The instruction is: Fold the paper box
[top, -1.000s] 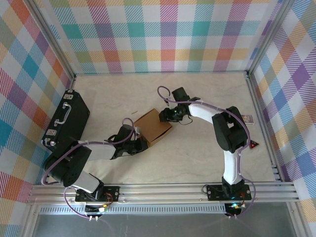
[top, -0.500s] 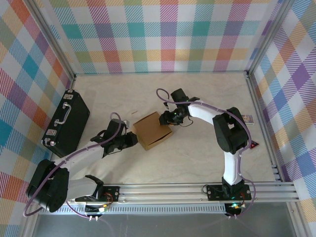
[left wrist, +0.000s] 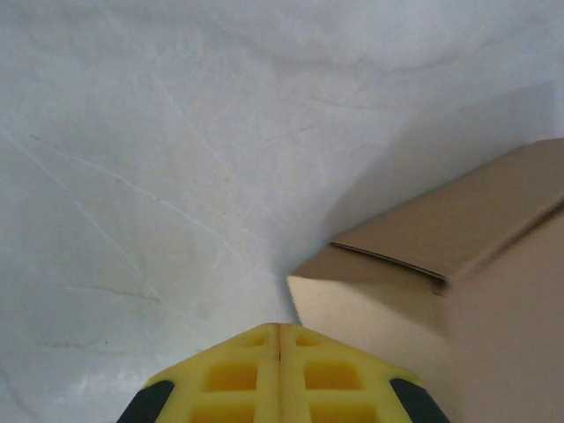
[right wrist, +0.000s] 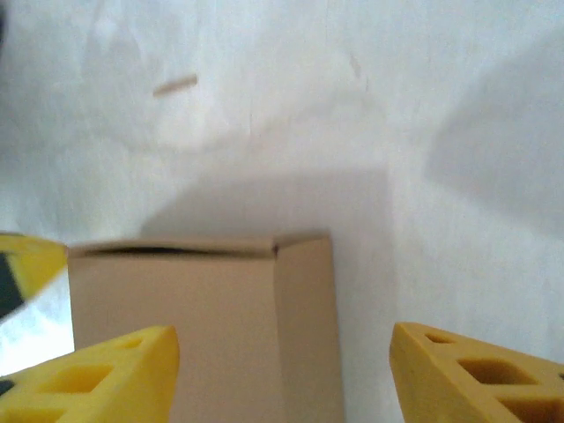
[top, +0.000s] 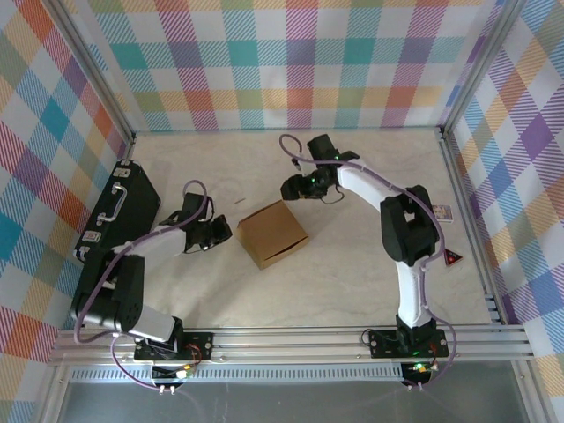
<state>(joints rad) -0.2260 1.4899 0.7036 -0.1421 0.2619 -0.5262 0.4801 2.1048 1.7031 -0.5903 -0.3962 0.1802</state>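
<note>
The paper box [top: 271, 233] is a small squarish brown cardboard box, standing closed in the middle of the table. My left gripper [top: 222, 232] is just left of it, a short gap away, and is shut with nothing in it. In the left wrist view the yellow fingers [left wrist: 242, 374] are pressed together, and the paper box [left wrist: 458, 264] sits ahead to the right. My right gripper [top: 290, 187] hovers behind the box's far corner and is open. In the right wrist view the paper box [right wrist: 203, 326] lies between and beyond the spread fingers [right wrist: 123, 374], untouched.
A black hard case [top: 119, 216] with a handle lies at the left wall, close behind my left arm. A small printed packet [top: 442, 212] and a red triangular marker [top: 453, 258] sit by the right rail. A thin sliver [top: 240, 201] lies behind the box.
My left gripper has pulled back leftward off the box, staying shut. My right gripper has let go of the box's far corner, backed away and opened wider. The box has shifted slightly.
</note>
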